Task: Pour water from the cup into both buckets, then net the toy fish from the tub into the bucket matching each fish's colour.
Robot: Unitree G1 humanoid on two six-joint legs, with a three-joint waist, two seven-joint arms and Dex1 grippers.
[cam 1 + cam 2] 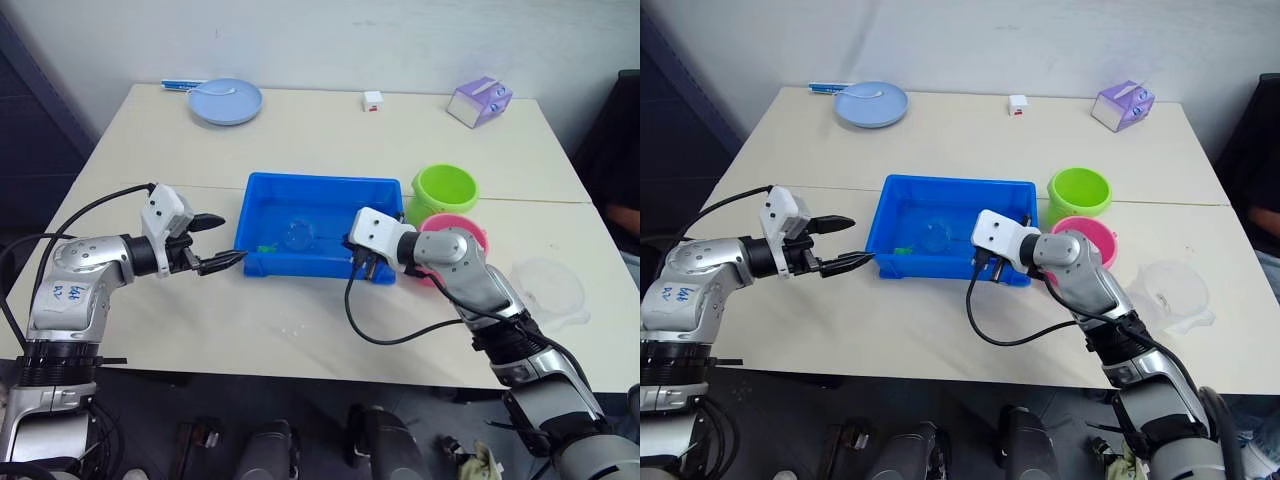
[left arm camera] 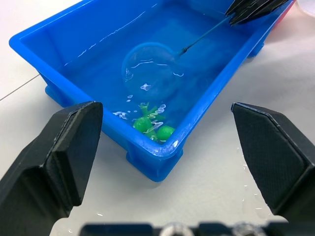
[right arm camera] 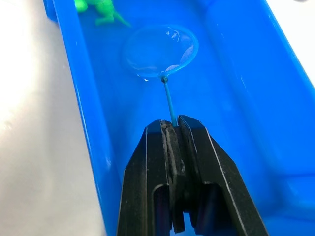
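right gripper pinches net, hoop toward green fish.

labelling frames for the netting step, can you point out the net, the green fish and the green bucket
net (image 3: 160,50): right wrist view, on the mesh inside the hoop.
green fish (image 2: 150,125): left wrist view, on the middle of the cluster in the tub's corner.
green bucket (image 1: 446,190): left eye view, on its inner wall.

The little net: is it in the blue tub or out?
In. The net hoop sits inside the tub, stick pinched by the right gripper.
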